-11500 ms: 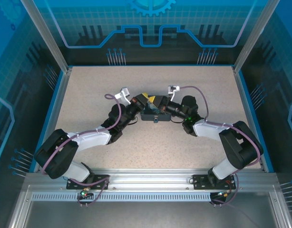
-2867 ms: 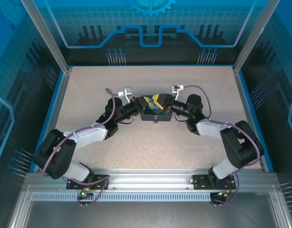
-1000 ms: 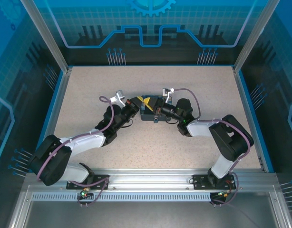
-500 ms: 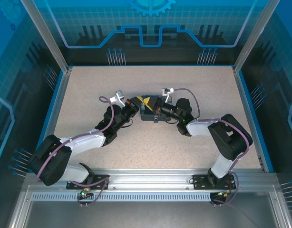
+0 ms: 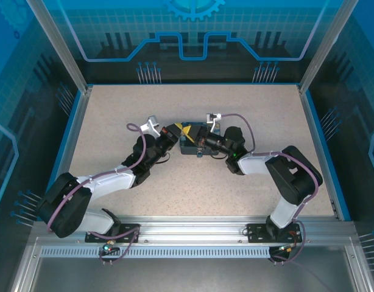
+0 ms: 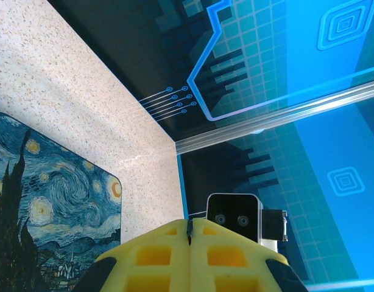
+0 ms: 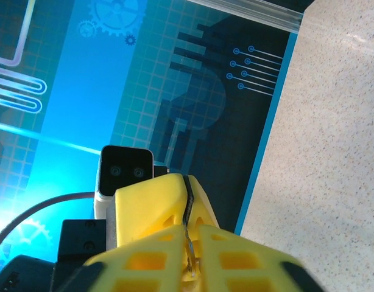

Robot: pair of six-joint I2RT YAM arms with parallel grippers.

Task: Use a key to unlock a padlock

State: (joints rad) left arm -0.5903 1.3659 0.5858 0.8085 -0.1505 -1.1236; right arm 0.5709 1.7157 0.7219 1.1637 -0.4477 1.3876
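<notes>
Both my arms are stretched out to the middle of the table in the overhead shot, noses nearly together over the painted tin.

My left claw sits at the bottom middle of its own camera view. The two yellow fingers are pressed flat together with just a hairline seam between them, and I can't see anything pinched in there. The tin with the swirly night-sky print lies flat at lower left, just beside the fingers. Right behind my fingertips is the little black camera box of my other wrist, so the two claws are practically face to face.

My right claw is at the bottom of its own view and not quite closed yet. There's a thin sliver running along the gap between the tips, but honestly it's too small for me to tell what it is.

The padlock is a tiny dark speck in the overhead shot, near the frame's centre, at the near edge of the tin and just below my right claw. I can't make out the shackle at that size.
</notes>
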